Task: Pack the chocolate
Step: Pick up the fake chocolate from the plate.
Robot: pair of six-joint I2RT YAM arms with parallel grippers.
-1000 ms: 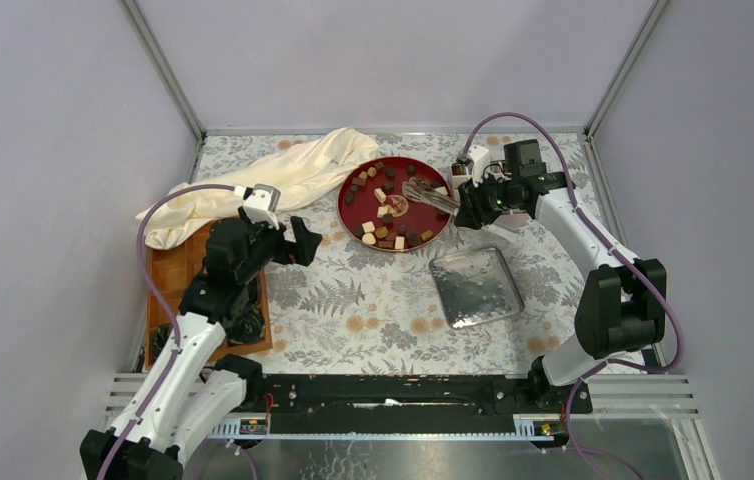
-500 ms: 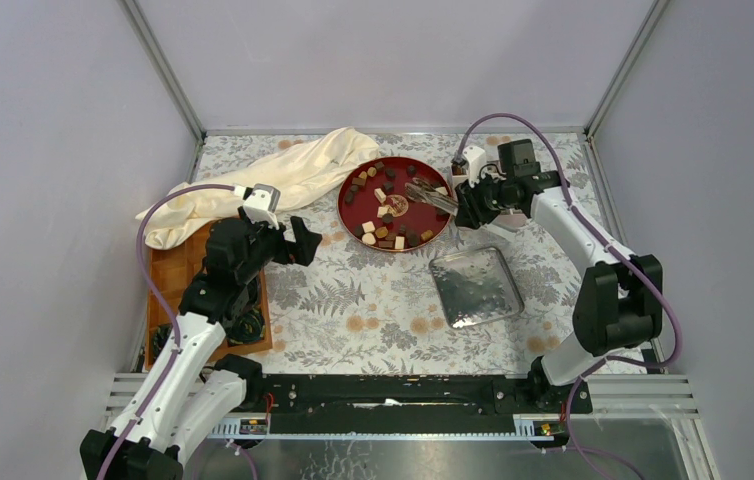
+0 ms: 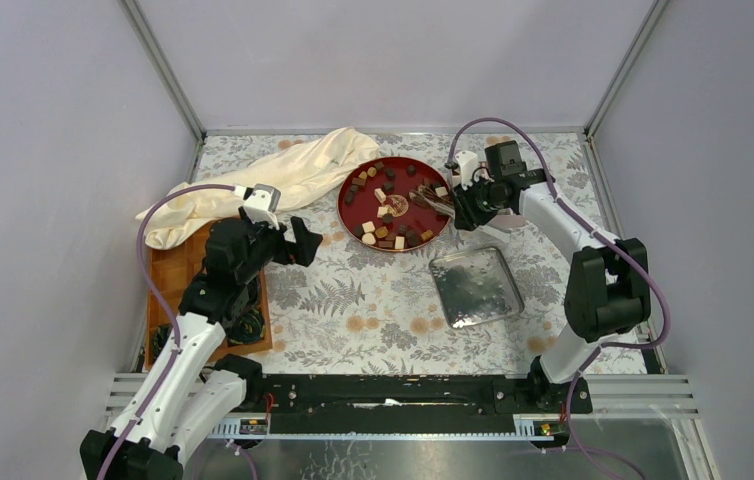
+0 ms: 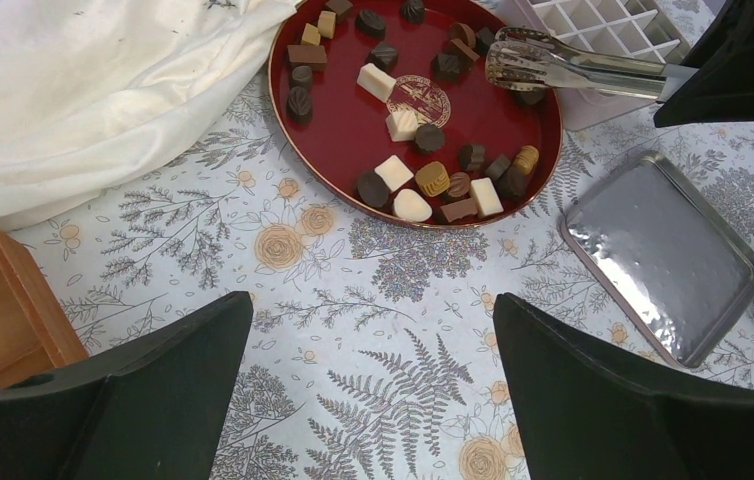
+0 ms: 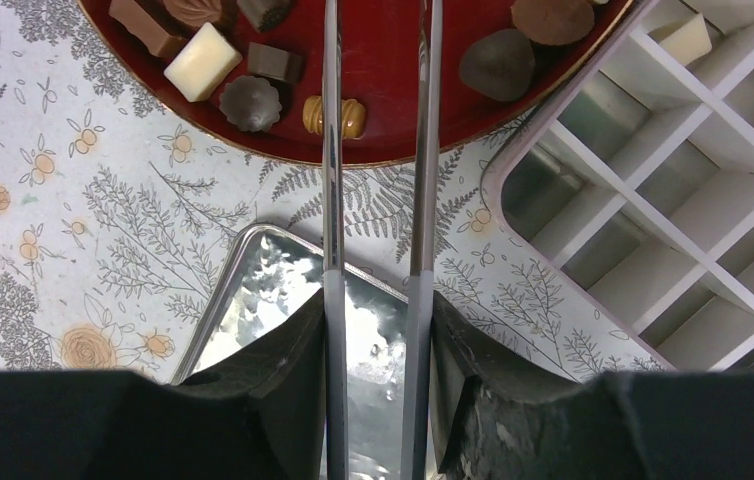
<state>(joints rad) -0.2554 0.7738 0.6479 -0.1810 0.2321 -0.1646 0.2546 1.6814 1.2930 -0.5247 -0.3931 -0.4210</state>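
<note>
You look at plain grey walls (image 3: 393,60) joined by aluminium posts (image 3: 162,70), enclosing a worktop (image 3: 373,310) covered in a fern-and-flower print, evenly lit.

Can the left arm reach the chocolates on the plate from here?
Probably yes. The left gripper is open, facing the plate, with only bare tablecloth between. The tongs in the right gripper sit over its far side, so the near chocolates look free.

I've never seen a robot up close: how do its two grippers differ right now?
The left gripper is wide open and empty; the right gripper is closed on metal tongs. The left gripper hangs over the tablecloth; the right gripper points its tongs over the red plate of chocolate. Both have black fingers.
</note>
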